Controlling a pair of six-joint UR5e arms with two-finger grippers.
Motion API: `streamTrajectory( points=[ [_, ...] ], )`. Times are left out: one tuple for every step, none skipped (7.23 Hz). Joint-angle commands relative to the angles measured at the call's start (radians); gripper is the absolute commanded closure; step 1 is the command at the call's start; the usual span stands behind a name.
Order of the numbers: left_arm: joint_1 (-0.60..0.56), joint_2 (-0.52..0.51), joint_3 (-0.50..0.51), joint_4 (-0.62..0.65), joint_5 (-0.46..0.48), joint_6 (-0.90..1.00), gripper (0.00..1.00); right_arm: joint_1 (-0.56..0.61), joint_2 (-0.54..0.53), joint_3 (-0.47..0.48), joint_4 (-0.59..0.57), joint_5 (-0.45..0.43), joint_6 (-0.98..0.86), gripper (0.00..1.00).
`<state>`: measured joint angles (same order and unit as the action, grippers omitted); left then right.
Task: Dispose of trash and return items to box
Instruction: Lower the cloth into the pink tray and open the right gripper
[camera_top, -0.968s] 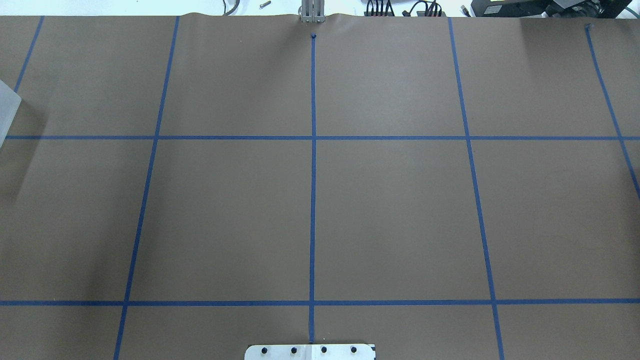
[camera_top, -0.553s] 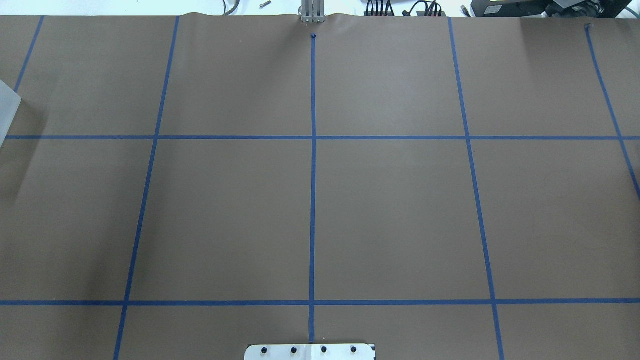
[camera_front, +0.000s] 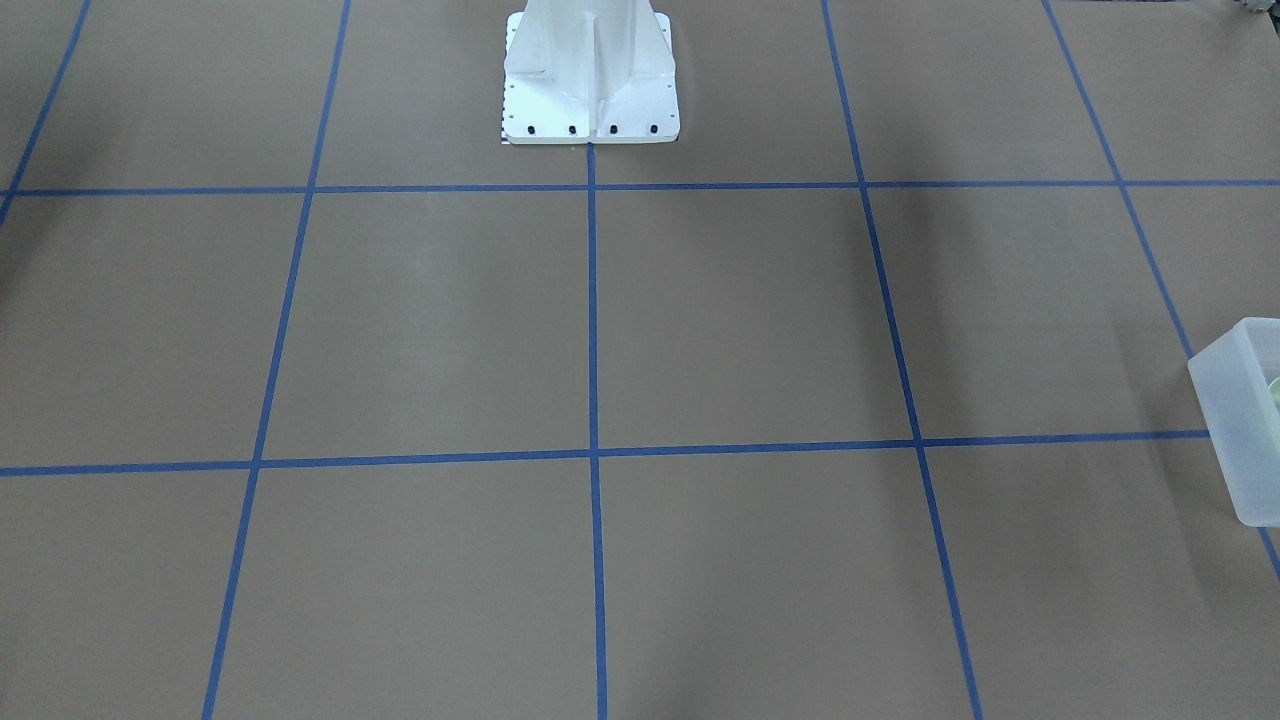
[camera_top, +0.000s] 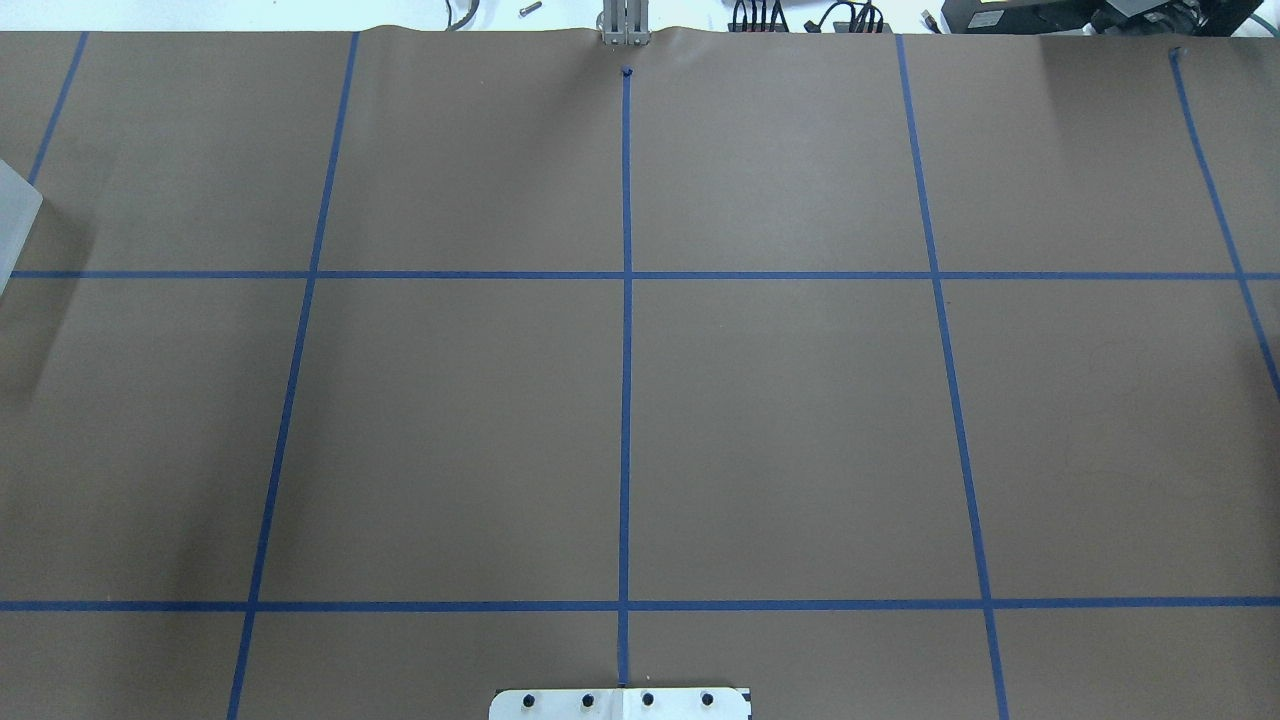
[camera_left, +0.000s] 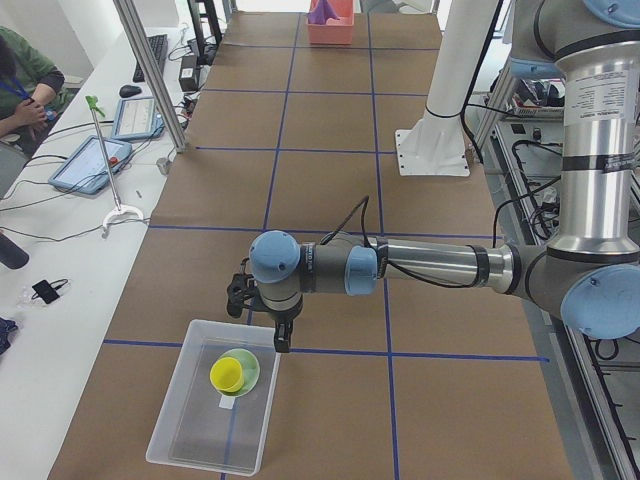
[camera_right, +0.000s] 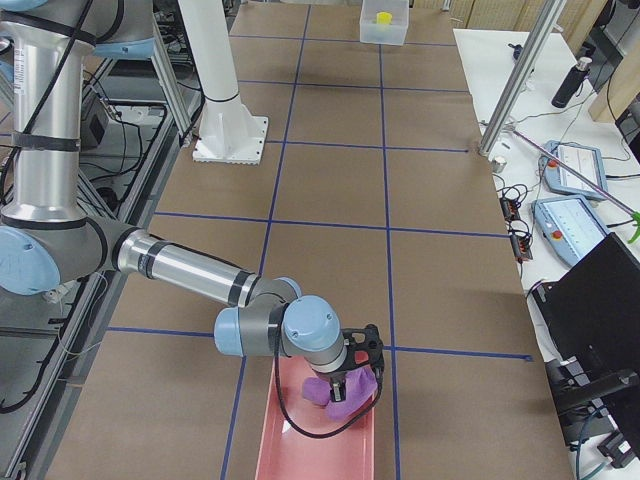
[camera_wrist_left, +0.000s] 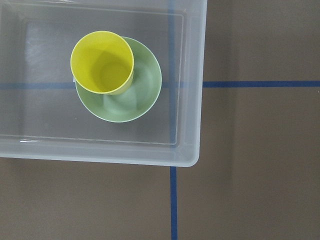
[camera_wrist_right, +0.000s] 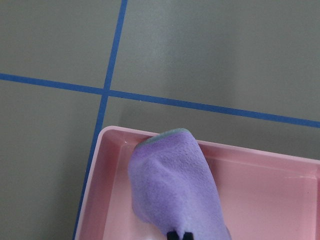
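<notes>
Yellow cup in bowl, box cropped

Front-facing: across the table from the base, facing it, steeply down; far. The box is cut by the right edge.
Overhead: behind the base, looking forward and down; far. A box corner shows at the left edge.
Left: at one table end, looking along it; box near, tray far.
Right: at the opposite end, looking back; tray near, box far.
Left wrist: straight down, close over the box.
Right wrist: downward, close over a tray corner.
Shared: front-facing and overhead cover the same grid from opposite sides; both side views cover the full table length.
</notes>
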<state>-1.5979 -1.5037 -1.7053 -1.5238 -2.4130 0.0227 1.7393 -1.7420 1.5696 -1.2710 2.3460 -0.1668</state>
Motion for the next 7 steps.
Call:
streamTrajectory(
  points=[
    [0.0,-0.004,0.003,-0.001,0.0,0.0,0.01,0.02,-0.053,0.07,-0.04,-0.004,-0.003,1.0],
    [0.001,-0.004,0.003,-0.001,0.0,-0.001,0.01,0.02,-0.066,0.063,-0.039,-0.014,-0.014,1.0],
    [0.001,-0.004,0.003,-0.001,0.0,0.0,0.01,0.019,-0.079,0.055,-0.031,-0.027,-0.017,1.0],
    [0.001,-0.006,0.003,-0.001,0.0,-0.001,0.01,0.016,-0.077,0.052,-0.031,-0.028,-0.01,1.0],
    [0.003,-0.006,0.001,-0.001,0.0,0.0,0.01,0.002,-0.067,0.05,-0.033,-0.028,-0.004,1.0],
    [0.003,-0.006,0.003,-0.001,0.0,0.0,0.01,-0.035,-0.059,0.038,-0.031,-0.039,0.021,1.0],
    [0.003,-0.006,0.004,-0.001,0.0,0.0,0.01,-0.058,-0.041,0.014,-0.027,-0.056,0.035,1.0]
  ],
)
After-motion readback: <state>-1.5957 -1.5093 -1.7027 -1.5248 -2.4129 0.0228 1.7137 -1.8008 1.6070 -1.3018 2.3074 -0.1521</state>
